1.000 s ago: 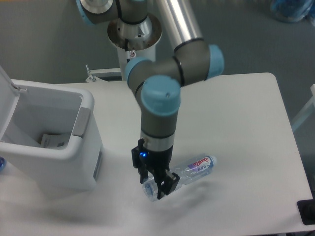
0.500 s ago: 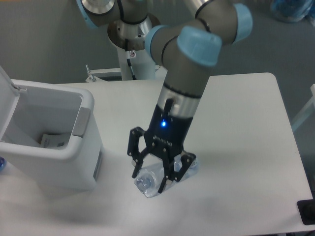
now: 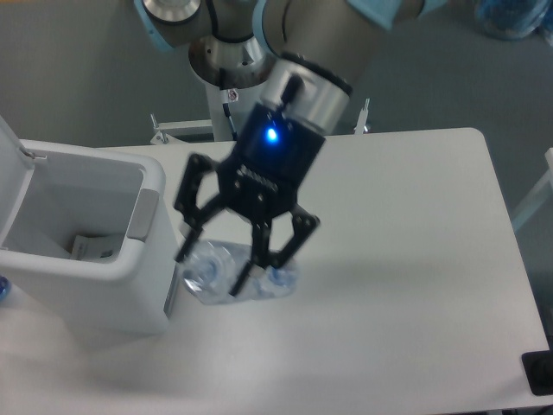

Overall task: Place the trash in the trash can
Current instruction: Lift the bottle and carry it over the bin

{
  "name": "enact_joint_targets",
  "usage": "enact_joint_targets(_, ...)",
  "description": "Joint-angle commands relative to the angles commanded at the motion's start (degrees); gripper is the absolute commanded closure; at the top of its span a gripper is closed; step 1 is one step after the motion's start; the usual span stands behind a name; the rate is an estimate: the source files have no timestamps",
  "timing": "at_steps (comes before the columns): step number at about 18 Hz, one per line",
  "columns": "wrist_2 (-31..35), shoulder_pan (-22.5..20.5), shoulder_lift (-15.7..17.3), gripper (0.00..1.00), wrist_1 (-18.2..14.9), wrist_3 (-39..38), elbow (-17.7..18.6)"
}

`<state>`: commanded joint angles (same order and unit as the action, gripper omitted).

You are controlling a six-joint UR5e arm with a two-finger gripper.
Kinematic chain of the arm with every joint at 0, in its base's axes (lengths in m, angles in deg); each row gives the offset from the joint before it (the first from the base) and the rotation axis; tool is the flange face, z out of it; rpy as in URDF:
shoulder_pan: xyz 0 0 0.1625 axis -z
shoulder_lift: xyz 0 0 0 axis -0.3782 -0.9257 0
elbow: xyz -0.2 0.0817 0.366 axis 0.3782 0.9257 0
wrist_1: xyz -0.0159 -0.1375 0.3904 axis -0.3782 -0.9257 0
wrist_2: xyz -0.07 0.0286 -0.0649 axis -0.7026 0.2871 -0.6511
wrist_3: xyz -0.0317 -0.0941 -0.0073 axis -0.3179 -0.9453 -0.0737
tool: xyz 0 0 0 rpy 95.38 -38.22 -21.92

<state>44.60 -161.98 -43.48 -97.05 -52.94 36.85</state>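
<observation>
Black two-finger gripper [image 3: 218,270] with a glowing blue indicator light, fingers closed around the clear plastic water bottle [image 3: 238,278] and holding it near its base end. The bottle is transparent, ribbed and roughly cylindrical; its round end faces the camera, and its long axis runs away from the trash can [image 3: 86,251], though motion blur hides any label. It sits just beside the can's grey recessed handle panel [image 3: 144,213], close above the table [image 3: 415,259]. The can is white, boxy plastic with rounded corners, its hinged lid [image 3: 13,164] raised; a thin clear bag with a printed label [image 3: 91,248] lies inside. The table is smooth and white; the floor [image 3: 78,78] behind is grey.
</observation>
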Motion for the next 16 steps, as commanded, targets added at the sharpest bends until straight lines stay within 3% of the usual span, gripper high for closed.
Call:
enact_joint_targets(10,0.0,6.24,6.15,0.33,0.0,-8.0,0.09)
enact_joint_targets(16,0.09,11.34,6.16,0.33,0.0,-9.94,1.14)
